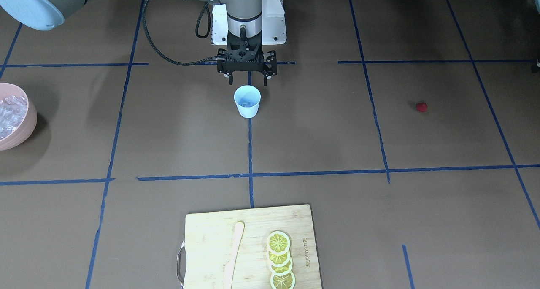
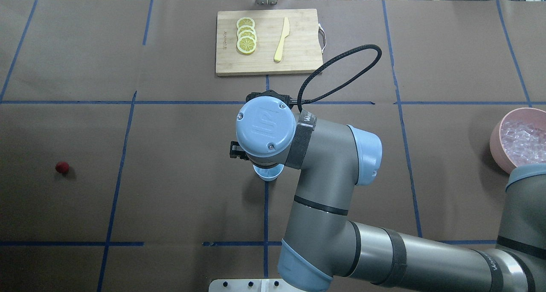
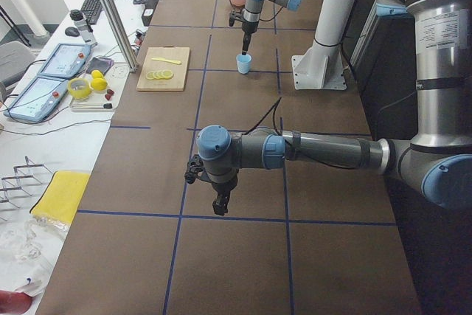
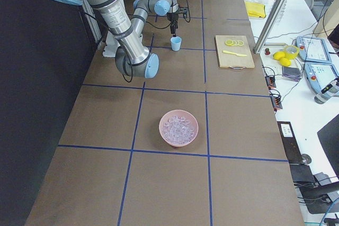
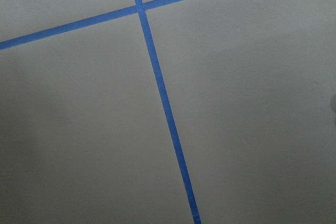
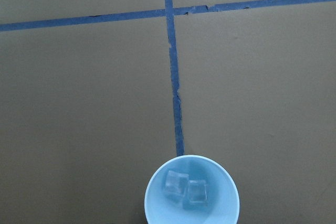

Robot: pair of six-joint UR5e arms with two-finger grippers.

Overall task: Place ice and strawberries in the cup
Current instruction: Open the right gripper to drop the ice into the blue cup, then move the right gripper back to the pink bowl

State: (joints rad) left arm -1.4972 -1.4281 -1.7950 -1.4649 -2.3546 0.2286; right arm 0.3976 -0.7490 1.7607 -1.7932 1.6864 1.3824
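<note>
Right gripper [image 1: 249, 79] hangs just above the light-blue cup [image 1: 247, 102], a little to the robot's side of it, its two fingers spread apart and holding nothing. The cup stands upright near the middle of the table [image 1: 168, 145], on a blue tape line [image 6: 177, 114]. The right wrist view looks straight down into it and shows two clear ice cubes [image 6: 184, 190] lying side by side on its pale bottom. The rest of the ice [image 2: 524, 140] is heaped in the pink bowl [image 2: 497, 134], well apart from the cup on the robot's right. The small dark-red strawberry [image 2: 62, 167] lies alone on the bare table, well apart on the robot's left.

By the look of it, the ice part is under way and the berry untouched. To finish this step well, the right arm should rise straight up before it travels, so that the spread fingers pass clear of the rim and do not tip the light cup. If more ice is wanted, each drop should be made low and centred over the mouth.

The left gripper [image 3: 220, 210] hovers over bare table; only the side view shows it, so whether it is spread or pressed together cannot be told. It sits on the berry's side and seems the natural one to fetch it. The cutting board [image 1: 211, 234] with lemon slices [image 1: 280, 259] has no part in the task
</note>
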